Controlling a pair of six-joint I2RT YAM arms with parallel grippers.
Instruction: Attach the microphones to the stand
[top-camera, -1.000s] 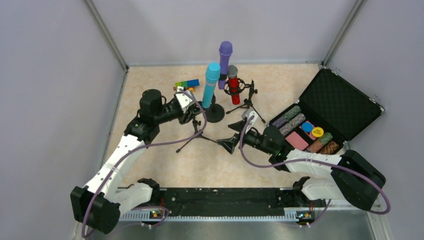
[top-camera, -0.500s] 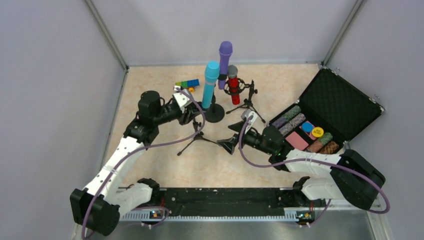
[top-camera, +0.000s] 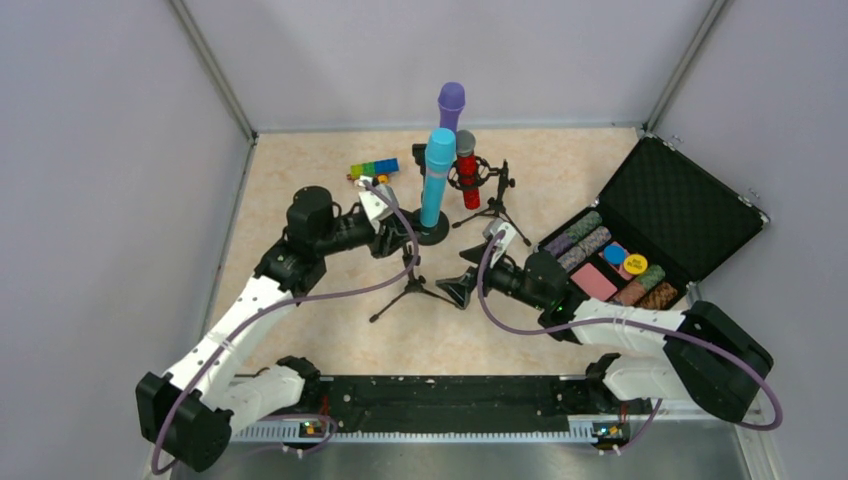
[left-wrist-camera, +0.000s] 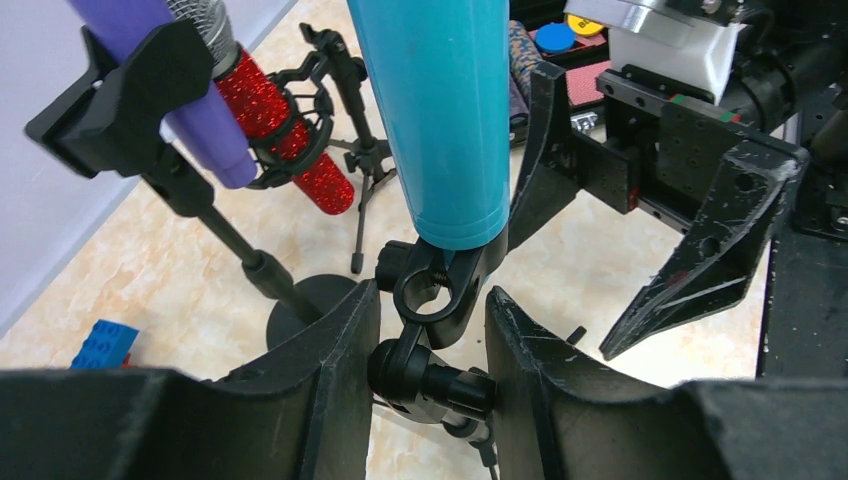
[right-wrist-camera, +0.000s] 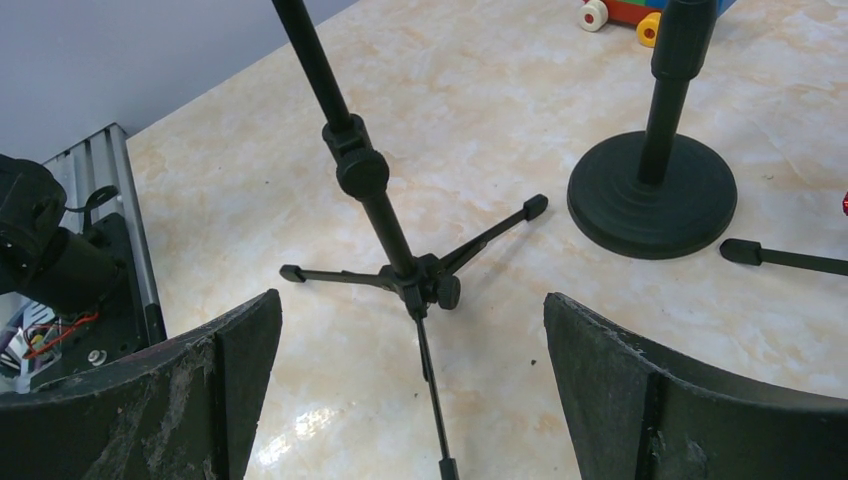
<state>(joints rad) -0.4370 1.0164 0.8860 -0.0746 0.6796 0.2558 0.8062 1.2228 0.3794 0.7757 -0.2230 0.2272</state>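
Left gripper (left-wrist-camera: 430, 330) is clamped on the swivel joint of the tripod stand (left-wrist-camera: 420, 365). Its fingers (left-wrist-camera: 335, 350) sit either side of the joint, directly under the clip that carries the light-blue mic (left-wrist-camera: 440, 120). Mic sits close to upright in the clip, head up.

Right gripper (top-camera: 462, 272) is spread wide with nothing in it, low beside the same stand. Its wrist view has the pole and three feet between the fingers, not touching.

Just behind, the purple mic (top-camera: 451, 105) is clipped on the round-base stand (top-camera: 432, 235) and the red mic (top-camera: 467, 178) is in the shock-mount stand (top-camera: 492, 205). All three look mounted, so my read is that what's left is parking this stand and letting go.

How I'd do it:
- **Feet first:** the stand is top-heavy with that mic, so I'd confirm all three feet are flat on the table (top-camera: 560, 170) before releasing. Overhead view doesn't settle that.
- **Release:** open slowly, only enough to clear the joint knob, then back out straight along the fingers.
- **No sideways drift:** the round base is just beside it on the far side, and a nudge could take the purple one down.
- **Right arm:** leave it in place as a catcher and close on the pole only if it tips.
- **Cable:** mind the arm cable (top-camera: 320, 292) running near the feet.
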